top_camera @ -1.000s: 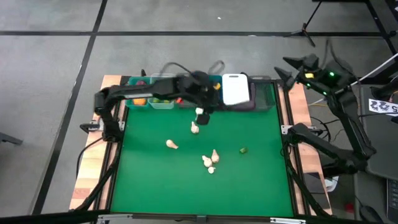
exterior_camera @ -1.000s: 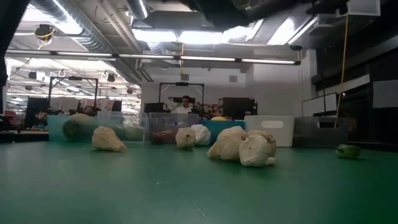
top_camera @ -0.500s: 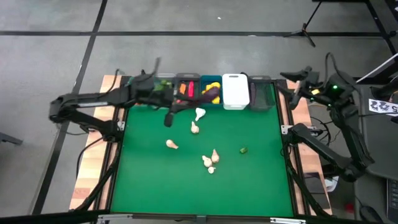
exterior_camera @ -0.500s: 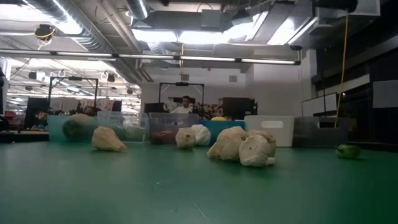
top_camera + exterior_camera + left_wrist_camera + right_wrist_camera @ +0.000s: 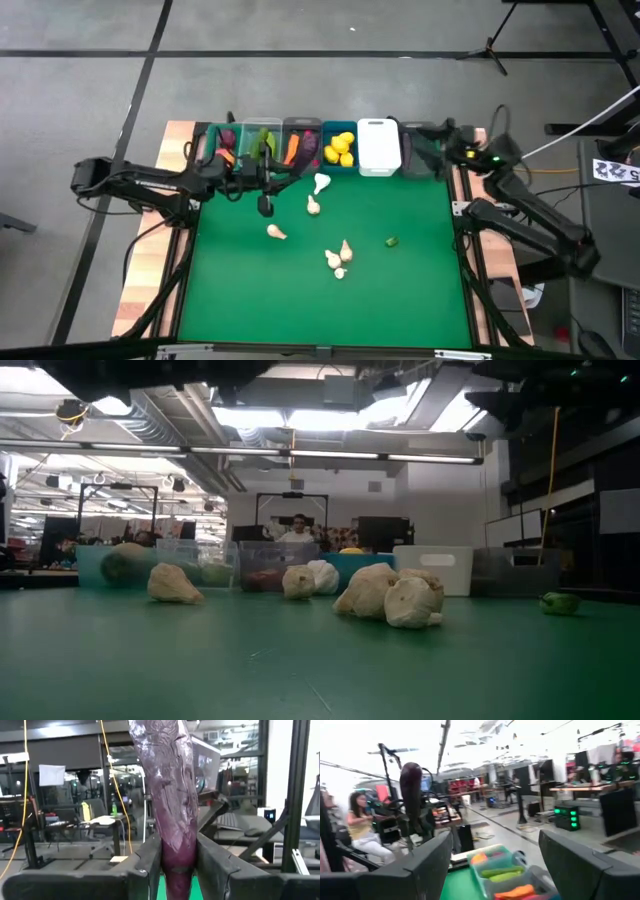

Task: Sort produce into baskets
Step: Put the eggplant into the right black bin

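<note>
1. Left gripper (image 5: pixel 178 865) clamped on a purple eggplant (image 5: pixel 172 795), fingers pressed to its lower end, fruit standing up between them
2. In the high view, left gripper (image 5: pixel 264 203) left of centre, just below the row of baskets (image 5: pixel 378 160) along the upper edge of the green mat (image 5: pixel 420 280)
3. Right gripper (image 5: pixel 492 865) spread wide, empty, moving in toward the left one at the upper right near the dark basket
4. Step in hand, by judgement: carrying the eggplant to its bin
5. Next move calls for passing the eggplant to the right gripper
6. Whitish garlic (image 5: pixel 338 258) and one green piece (image 5: pixel 391 241) left unsorted mid-mat
</note>
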You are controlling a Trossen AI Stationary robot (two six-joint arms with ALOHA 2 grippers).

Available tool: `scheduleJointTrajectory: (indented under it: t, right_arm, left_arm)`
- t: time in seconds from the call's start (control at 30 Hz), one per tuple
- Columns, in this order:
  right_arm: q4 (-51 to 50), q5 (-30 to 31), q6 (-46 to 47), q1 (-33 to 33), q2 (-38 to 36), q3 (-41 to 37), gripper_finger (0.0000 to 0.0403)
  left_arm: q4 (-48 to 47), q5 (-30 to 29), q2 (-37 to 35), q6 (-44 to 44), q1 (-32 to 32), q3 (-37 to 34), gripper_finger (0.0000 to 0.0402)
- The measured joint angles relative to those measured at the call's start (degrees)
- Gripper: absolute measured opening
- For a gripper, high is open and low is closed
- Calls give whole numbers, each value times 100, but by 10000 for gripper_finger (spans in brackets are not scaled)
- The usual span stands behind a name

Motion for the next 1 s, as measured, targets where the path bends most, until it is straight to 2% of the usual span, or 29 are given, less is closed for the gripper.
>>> scheduleJointTrajectory:
  t: [0.17,0.4,0.57,0.77,0.9,1.0]
  right_arm:
    - [330,925,-491,1160,890,-169,298]
    - [1256,1810,-1345,2498,2272,258,298]
    - [1232,1825,-1505,2914,3118,845,298]
    - [981,1443,-1745,3215,3968,1677,298]
    - [879,1423,-1808,3308,4301,2157,304]
    - [813,1296,-1796,3305,4442,2453,323]
  left_arm:
    - [438,-17,460,-154,7,3,97]
    - [1081,-17,932,-182,15,3,98]
    - [1409,-15,1120,-183,15,7,98]
    - [1424,-16,1136,-199,15,5,98]
    - [1372,-15,1138,-202,-6,5,98]
    - [1367,-15,1138,-171,-13,5,98]
